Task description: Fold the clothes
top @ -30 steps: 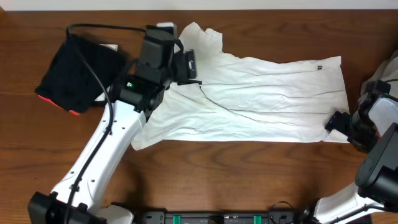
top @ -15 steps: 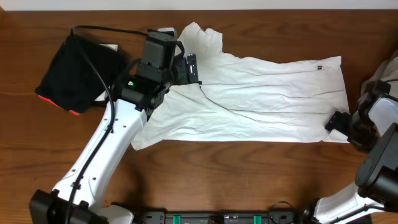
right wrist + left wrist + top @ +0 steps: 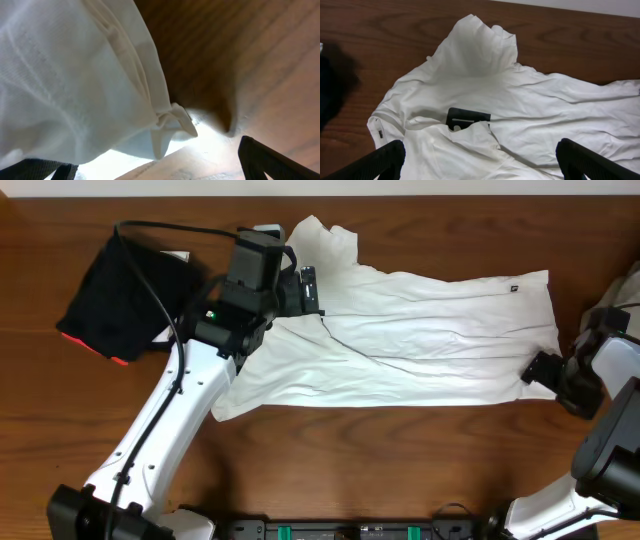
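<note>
Shirt: the shirt (image 3: 430, 330) lies flat on the table (image 3: 400, 465), its long axis running left to right, collar end on my left and hem on my right.
Left gripper (image 3: 312, 292): spread wide over the collar end, holding nothing.
Right gripper (image 3: 545, 370): also spread wide, just beside the near hem corner (image 3: 175, 122), nothing pinched.
Key relation: each arm has its own end. I judge the right one better placed to take the hem.
Left wrist view: shows black print under a turned flap.
Right wrist view: shows that corner curled up, which the overhead view does not.
</note>
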Robot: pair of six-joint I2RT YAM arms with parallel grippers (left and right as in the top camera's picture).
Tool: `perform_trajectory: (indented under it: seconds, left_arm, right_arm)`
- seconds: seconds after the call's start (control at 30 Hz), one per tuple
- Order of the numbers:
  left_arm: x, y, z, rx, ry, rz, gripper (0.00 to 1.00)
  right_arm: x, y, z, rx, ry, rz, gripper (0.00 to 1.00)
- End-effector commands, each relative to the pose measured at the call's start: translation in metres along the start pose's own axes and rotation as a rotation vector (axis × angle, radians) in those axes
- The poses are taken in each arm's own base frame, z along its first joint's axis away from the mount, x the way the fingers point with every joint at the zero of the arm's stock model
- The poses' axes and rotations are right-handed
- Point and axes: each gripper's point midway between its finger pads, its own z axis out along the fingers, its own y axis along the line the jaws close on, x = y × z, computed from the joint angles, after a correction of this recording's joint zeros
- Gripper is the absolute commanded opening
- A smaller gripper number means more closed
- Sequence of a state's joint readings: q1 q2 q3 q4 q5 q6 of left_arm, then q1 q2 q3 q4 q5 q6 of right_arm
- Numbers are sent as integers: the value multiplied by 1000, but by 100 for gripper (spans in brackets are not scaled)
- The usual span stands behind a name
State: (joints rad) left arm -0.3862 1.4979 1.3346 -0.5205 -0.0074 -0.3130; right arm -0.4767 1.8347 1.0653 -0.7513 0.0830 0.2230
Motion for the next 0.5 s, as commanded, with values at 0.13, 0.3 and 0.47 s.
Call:
perform_trajectory:
  seconds: [0.13, 0.3, 0.47]
  left_arm:
    - [1, 5, 2, -19, 3, 6, 98]
    - [1, 5, 2, -18, 3, 6, 98]
    - [1, 5, 2, -18, 3, 6, 98]
  right_arm:
    - [33, 11, 31, -42, 137, -33, 99]
    - [43, -25, 26, 134, 173, 10, 99]
    - [45, -45, 12, 169, 177, 121, 99]
